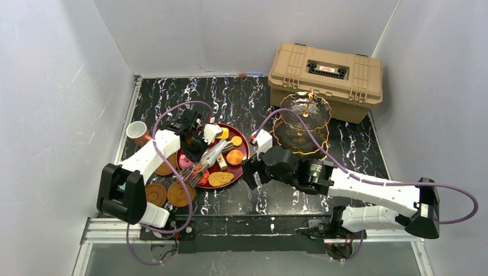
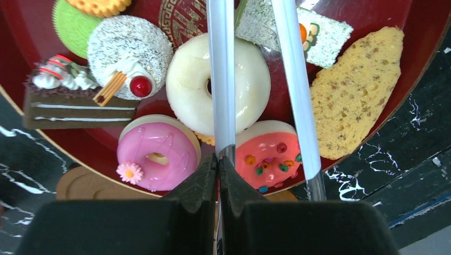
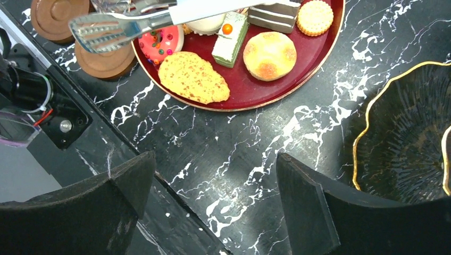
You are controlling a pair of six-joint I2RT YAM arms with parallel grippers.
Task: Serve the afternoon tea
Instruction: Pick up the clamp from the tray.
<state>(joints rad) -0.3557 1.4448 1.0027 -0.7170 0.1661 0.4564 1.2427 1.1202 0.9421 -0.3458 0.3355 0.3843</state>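
Several pastries lie on a round red tray (image 1: pixel 244 150): a white donut (image 2: pixel 197 85), a pink donut (image 2: pixel 154 154), a sprinkled coral donut (image 2: pixel 268 154), a flat cookie (image 2: pixel 356 90), a chocolate slice (image 2: pixel 74 106) and an orange bun (image 3: pixel 269 54). My left gripper (image 2: pixel 219 159) is over the tray, shut on one arm of the metal tongs (image 2: pixel 223 79), which reach over the donuts. My right gripper (image 3: pixel 215 159) is open and empty above bare table, between the tray and the dark gold-rimmed stand (image 1: pixel 303 121). A pinkish cup (image 1: pixel 137 131) stands at the left. The teal cup is out of view.
Brown saucers (image 1: pixel 154 194) (image 1: pixel 179 194) lie by the tray's near left edge. A tan plastic case (image 1: pixel 326 77) stands behind the stand at the back right. The table's front rail (image 3: pixel 58 122) is off to one side of my right gripper.
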